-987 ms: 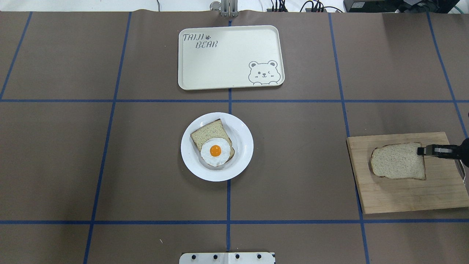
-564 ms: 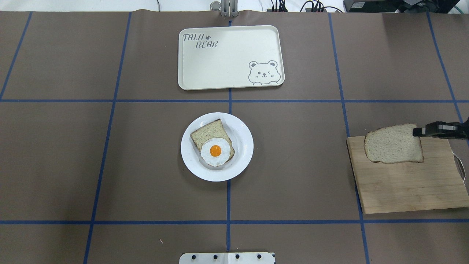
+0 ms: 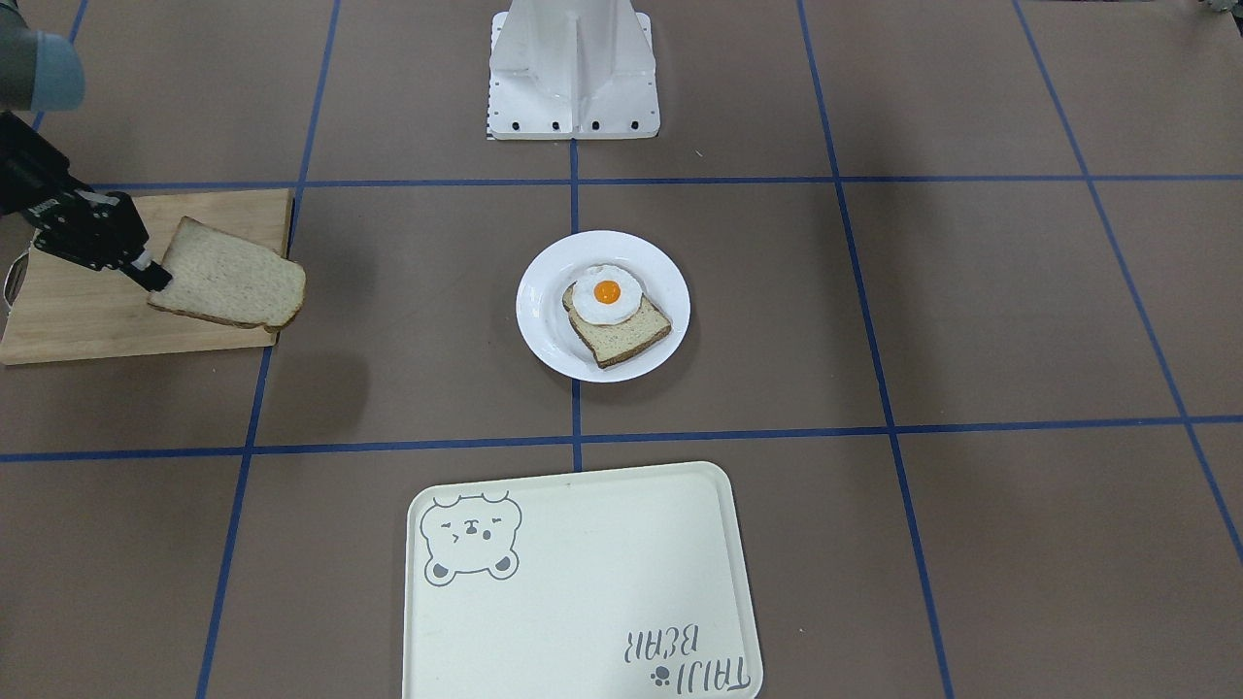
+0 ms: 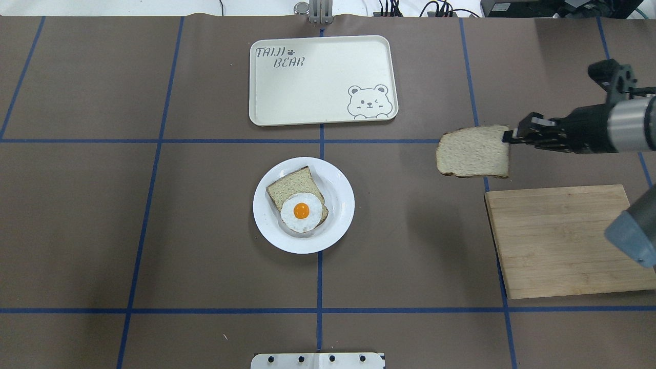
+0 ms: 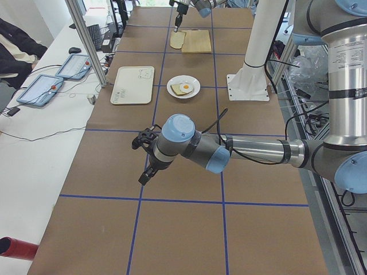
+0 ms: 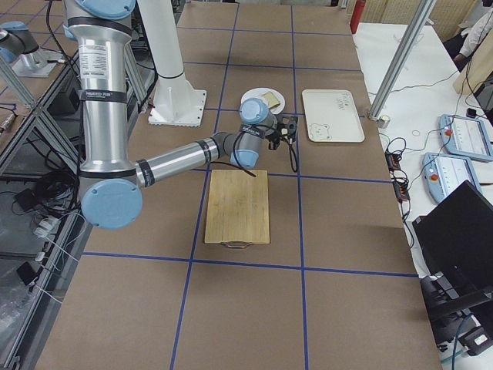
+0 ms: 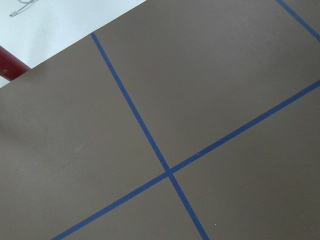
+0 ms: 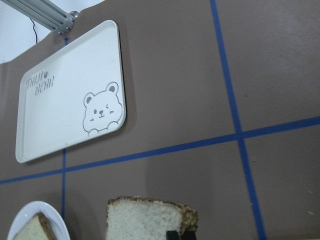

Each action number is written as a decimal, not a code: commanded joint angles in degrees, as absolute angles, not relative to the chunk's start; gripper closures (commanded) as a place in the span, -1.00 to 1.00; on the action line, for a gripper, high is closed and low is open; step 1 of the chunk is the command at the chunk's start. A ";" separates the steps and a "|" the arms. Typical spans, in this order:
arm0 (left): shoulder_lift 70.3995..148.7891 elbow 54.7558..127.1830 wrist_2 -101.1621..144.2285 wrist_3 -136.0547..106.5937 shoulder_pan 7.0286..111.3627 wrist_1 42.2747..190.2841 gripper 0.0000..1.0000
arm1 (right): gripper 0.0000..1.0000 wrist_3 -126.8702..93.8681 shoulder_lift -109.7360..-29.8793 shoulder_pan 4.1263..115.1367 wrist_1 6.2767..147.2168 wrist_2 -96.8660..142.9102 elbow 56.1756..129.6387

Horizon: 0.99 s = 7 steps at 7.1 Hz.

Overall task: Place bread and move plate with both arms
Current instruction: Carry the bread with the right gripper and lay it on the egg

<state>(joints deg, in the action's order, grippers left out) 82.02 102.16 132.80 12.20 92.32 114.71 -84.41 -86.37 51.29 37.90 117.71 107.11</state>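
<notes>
The right gripper [image 4: 508, 137] pinches one crust edge of the bread [image 4: 471, 152], up in the air by the board [image 4: 564, 241], well apart from the plate [image 4: 264, 225]. It looks soft and light, so it may sag or tear. I cannot tell if the left gripper [image 5: 143, 176] is open.

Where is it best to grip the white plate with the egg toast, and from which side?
Probably by its shallow rim, pinched from above and outside. The plate lies flat, and its rim is bare on the robot's left and right while the egg toast fills the middle, so come in from those two sides.
</notes>
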 commanded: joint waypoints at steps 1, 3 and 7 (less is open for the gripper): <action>82.09 102.04 132.80 12.13 92.29 114.70 -0.96 | 1.00 -95.49 -74.24 38.83 56.39 100.29 112.55; 82.18 102.04 132.72 12.13 92.29 114.61 -0.96 | 1.00 -103.41 -65.94 28.09 69.75 86.55 114.08; 82.18 101.51 132.80 12.13 92.29 114.61 -0.96 | 1.00 -125.98 -53.46 15.05 81.03 63.42 104.54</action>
